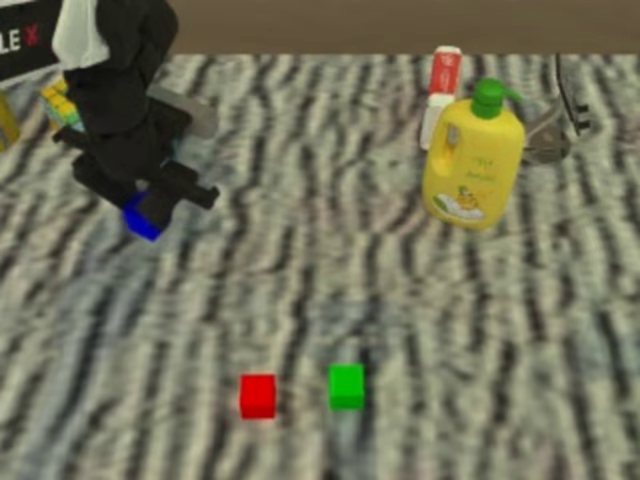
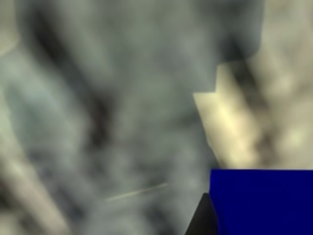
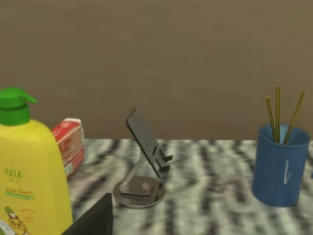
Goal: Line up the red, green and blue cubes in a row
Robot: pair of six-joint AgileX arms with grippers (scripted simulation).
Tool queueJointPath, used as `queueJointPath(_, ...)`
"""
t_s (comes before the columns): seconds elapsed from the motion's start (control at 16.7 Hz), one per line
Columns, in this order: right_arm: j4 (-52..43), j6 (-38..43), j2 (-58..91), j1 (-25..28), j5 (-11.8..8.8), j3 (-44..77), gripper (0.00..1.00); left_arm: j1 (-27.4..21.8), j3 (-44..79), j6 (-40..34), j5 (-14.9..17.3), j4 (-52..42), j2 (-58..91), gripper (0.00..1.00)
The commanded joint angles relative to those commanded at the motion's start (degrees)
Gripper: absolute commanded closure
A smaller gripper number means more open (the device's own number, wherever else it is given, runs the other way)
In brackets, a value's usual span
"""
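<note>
The blue cube (image 1: pixel 143 218) sits at the far left of the table, under my left gripper (image 1: pixel 152 205), which is shut on it. In the left wrist view the blue cube (image 2: pixel 261 200) fills the corner, with one dark finger (image 2: pixel 201 219) pressed against its side. The red cube (image 1: pixel 258 396) and the green cube (image 1: pixel 347 386) stand side by side near the front middle, a small gap between them. My right gripper (image 3: pixel 151 232) is out of the top view and stands open well short of the yellow bottle, with only one finger (image 3: pixel 95 220) showing.
A yellow pump bottle (image 1: pixel 473 165) stands at the back right with a red and white box (image 1: pixel 442 85) behind it. A metal phone stand (image 1: pixel 560 115) and a blue pen cup (image 3: pixel 280 166) are farther right. A multicoloured puzzle cube (image 1: pixel 58 105) lies behind the left arm.
</note>
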Motion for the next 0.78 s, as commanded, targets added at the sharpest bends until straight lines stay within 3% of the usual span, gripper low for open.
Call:
queueJointPath(0.54, 0.00, 0.00, 0.00, 0.00, 0.00, 0.00, 0.00, -27.31, 12.79, -49.76, -1.58, -7.36, 6.86, 1.00)
queueJointPath(0.78, 0.00, 0.00, 0.00, 0.00, 0.00, 0.00, 0.00, -37.39, 16.67, -66.54, -2.15, -9.43, 8.08, 1.00)
